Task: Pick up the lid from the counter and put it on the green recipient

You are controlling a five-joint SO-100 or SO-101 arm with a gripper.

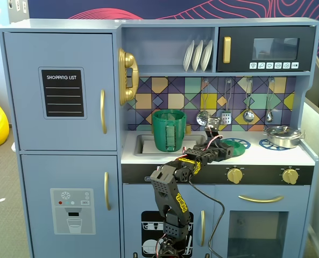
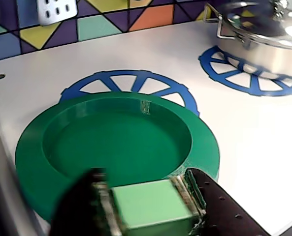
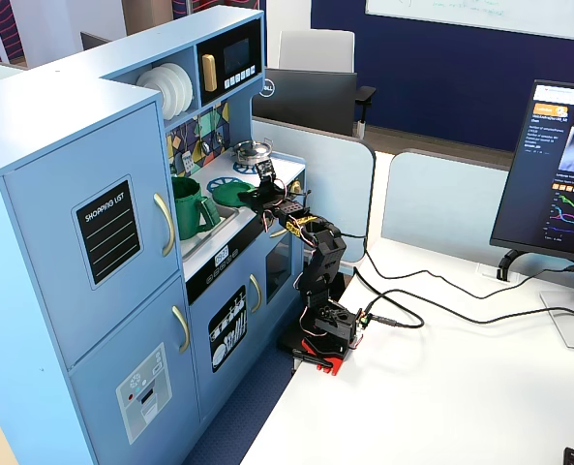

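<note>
Gripper is sitting at the near edge of the white toy-kitchen counter, fingers clamped on the small raised square handle of the flat round green plastic lid. Wrist view shows a black finger on each side of the pale green block, both touching it.

Lid is lying flat on the counter, recessed side facing up, overlapping the near part of a blue spoked burner ring. In a fixed view the lid is showing just behind the gripper, in the middle stretch of the counter, right of the sink. Can't tell from these frames whether it's lifting off the surface at all.

Tall dark-green ribbed-handle plastic pot is standing upright in the sink recess at the counter's left end, well apart from the lid, open top uncovered. Same layout in the other fixed view: pot nearer the fridge side, lid beside the arm's tip.

Shiny steel pot with its own lid is sitting on the second blue ring at the counter's far right corner, clear of the gripper.
</note>
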